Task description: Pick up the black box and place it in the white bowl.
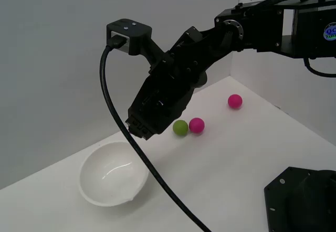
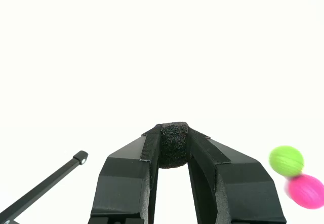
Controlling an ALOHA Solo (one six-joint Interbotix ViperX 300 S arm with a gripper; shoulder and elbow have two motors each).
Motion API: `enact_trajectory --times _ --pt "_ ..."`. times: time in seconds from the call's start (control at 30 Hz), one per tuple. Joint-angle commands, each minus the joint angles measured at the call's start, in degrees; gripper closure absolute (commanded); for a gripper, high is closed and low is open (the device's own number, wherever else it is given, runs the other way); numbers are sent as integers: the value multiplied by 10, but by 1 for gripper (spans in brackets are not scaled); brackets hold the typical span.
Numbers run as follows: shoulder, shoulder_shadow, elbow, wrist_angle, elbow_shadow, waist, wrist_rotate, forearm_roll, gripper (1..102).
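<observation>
Clenched in the black end effector [image 2: 174,150], the tiny matte black cube [image 2: 174,145] could be dropped short of the glossy white bowl [image 1: 113,173], lower left.

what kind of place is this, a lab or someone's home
Most likely a robot lab test bench: a bare white table with plain walls, a robot arm whose gripper holds a black box, and props, a white bowl and coloured balls.
</observation>
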Motion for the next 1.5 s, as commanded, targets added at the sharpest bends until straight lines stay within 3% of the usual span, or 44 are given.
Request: enact_trajectory --times 0.0,0.37,0.77,0.83,0.93,1.0,1.13,1.47 --pt "-2 1 -19 -7 -24 -16 -12 -13 100" --pt "-85 -81 -72 -30 -76 -62 -13 -13 100" --pt "-106 -102 -72 -33 -76 -64 1 -13 99" --pt "-106 -102 -72 -33 -76 -64 1 -13 88" --pt "-109 -105 -71 -33 -76 -64 1 -13 55" --pt "-113 -108 -71 -33 -76 -64 2 -13 38" --pt "-119 -114 -72 -33 -76 -64 1 -13 17" --pt "-123 -119 -71 -33 -75 -59 2 -13 14"
